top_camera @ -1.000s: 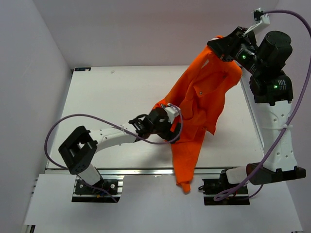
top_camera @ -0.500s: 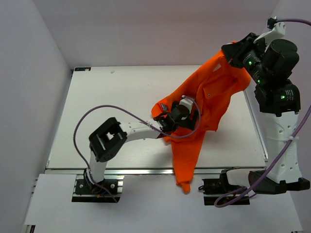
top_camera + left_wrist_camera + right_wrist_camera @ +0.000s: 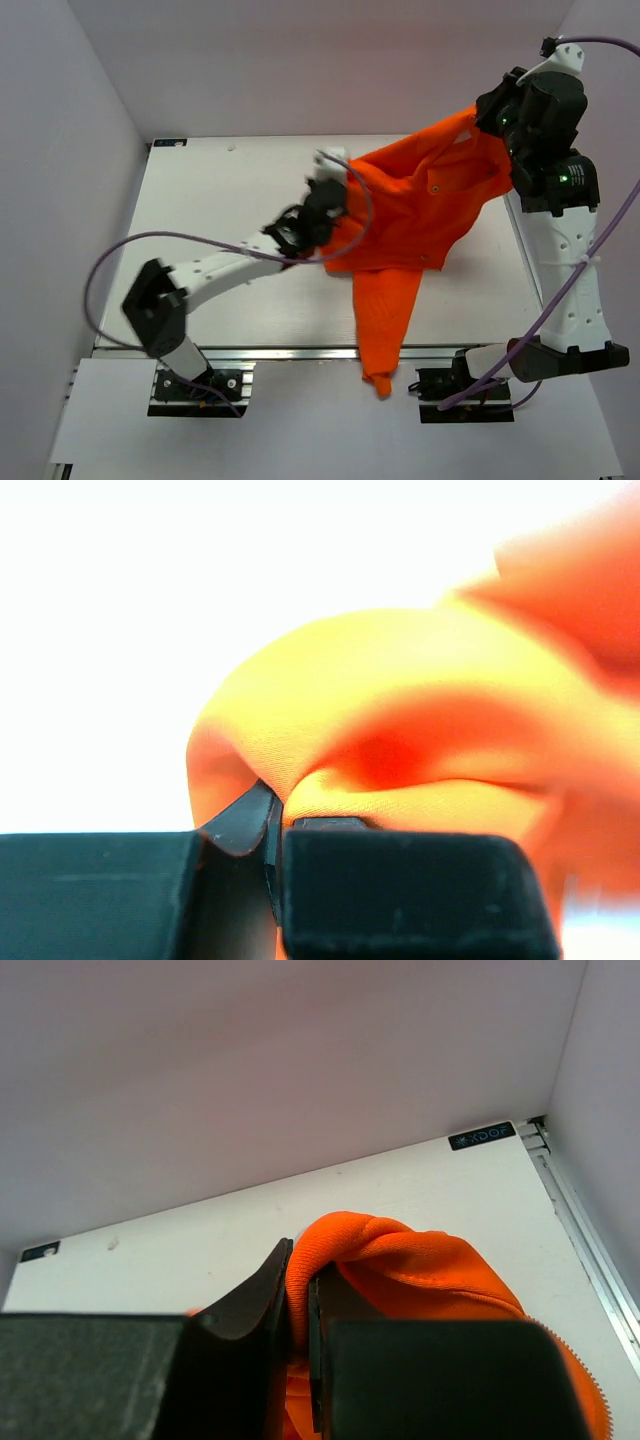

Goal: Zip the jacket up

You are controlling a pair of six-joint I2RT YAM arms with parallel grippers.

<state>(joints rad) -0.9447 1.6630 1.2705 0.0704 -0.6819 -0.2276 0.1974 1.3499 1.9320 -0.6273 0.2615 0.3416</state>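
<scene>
Two grips are on the cloth right now, so left to right it goes. Over the last second the left gripper (image 3: 325,195) has been carried from the near-middle of the table (image 3: 200,200) toward the far edge and a bit leftward, and a fold of the jacket (image 3: 410,205) has been dragged along with it. The right gripper (image 3: 492,108) has been swung further out, beyond the far right corner, and kept high.

Net result: the orange cloth, which was hanging steep and bunched a second ago, is now pulled into a wider, flatter span between the two grips. One long piece is left draped over the near edge. For the task this is probably just spreading things out. The front isn't laid flat yet, no zipper pull can be made out, and nothing looks zipped, so it's judged to be early days.

Jaws next. On the left wrist view they're squeezed nearly together, with a fold of orange fabric pinched in the sliver between and bulging above. The background there is blown out white, so little else can be told. On the right wrist view they're narrowed to a thin slot with a rolled edge of the jacket clamped in it. A run of zipper teeth (image 3: 580,1370) can be seen just beside the finger, toward the lower right.
</scene>
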